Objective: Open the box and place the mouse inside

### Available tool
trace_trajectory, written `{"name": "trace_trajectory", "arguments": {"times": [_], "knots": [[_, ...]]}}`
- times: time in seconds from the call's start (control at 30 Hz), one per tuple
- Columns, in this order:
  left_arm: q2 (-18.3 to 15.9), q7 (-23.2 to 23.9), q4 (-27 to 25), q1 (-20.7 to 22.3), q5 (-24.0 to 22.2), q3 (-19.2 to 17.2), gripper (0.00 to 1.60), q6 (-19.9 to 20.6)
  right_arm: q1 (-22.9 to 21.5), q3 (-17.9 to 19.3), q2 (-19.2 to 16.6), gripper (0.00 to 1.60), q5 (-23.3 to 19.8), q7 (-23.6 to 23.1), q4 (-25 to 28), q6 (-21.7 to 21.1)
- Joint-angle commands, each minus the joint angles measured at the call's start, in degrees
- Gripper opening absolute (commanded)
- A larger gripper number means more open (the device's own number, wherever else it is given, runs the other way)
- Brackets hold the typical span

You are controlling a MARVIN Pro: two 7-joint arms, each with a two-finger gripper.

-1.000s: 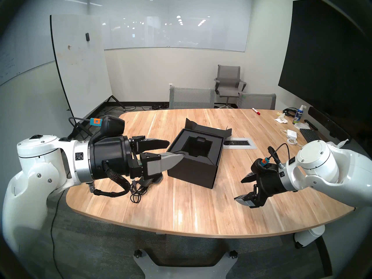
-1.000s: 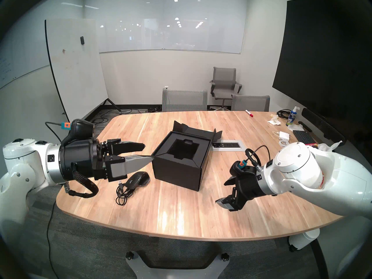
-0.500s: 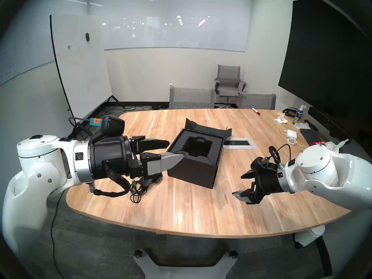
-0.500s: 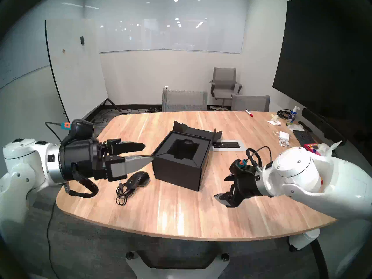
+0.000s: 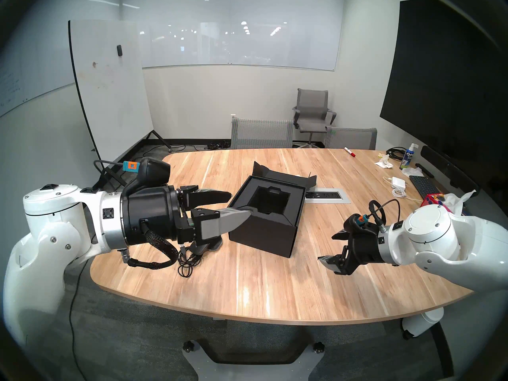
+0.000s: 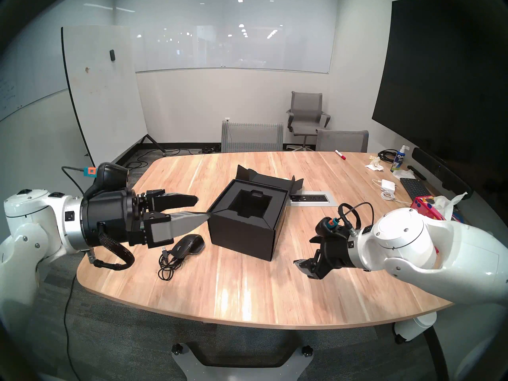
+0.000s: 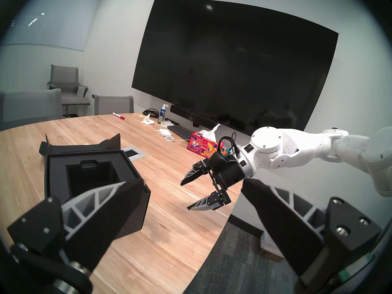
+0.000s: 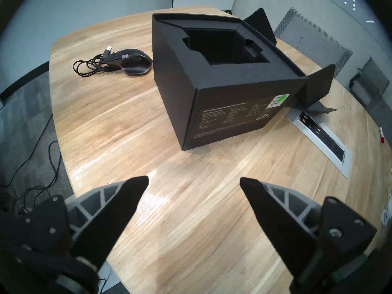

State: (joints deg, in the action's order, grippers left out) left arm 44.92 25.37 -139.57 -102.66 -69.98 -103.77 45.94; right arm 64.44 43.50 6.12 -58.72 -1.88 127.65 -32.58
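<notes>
Jaws spread wide on both grippers, nothing held. Left gripper (image 6: 202,209) hangs level near the box's (image 6: 242,234) left corner; contact unclear. Right gripper (image 6: 306,251) tilts down over bare table (image 6: 247,289). Box lid folded back, insert empty. Mouse (image 6: 188,244) at box's 8 o'clock in the head view, long axis 1-to-7, coiled cable (image 6: 166,265) at 7.

In the right wrist view, bare bench (image 8: 148,121) lies open between the right pincer (image 8: 194,183) and the mouse (image 8: 132,61) at 11 o'clock; the open box (image 8: 229,109) blocks 1 o'clock.
</notes>
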Motion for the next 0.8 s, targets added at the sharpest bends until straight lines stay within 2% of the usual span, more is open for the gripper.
{"name": "trace_trajectory", "arguments": {"times": [0.0,0.77], "knots": [[0.0,-0.1,-0.4,0.0,0.2,-0.2,1.6,-0.1,0.4,1.4,-0.2,1.6,0.9,3.9,1.8,2.6],[0.0,-0.1,-0.4,0.0,0.1,-0.1,1.6,0.0,4.5,2.6,-0.3,1.6,3.3,13.7,5.9,9.2]]}}
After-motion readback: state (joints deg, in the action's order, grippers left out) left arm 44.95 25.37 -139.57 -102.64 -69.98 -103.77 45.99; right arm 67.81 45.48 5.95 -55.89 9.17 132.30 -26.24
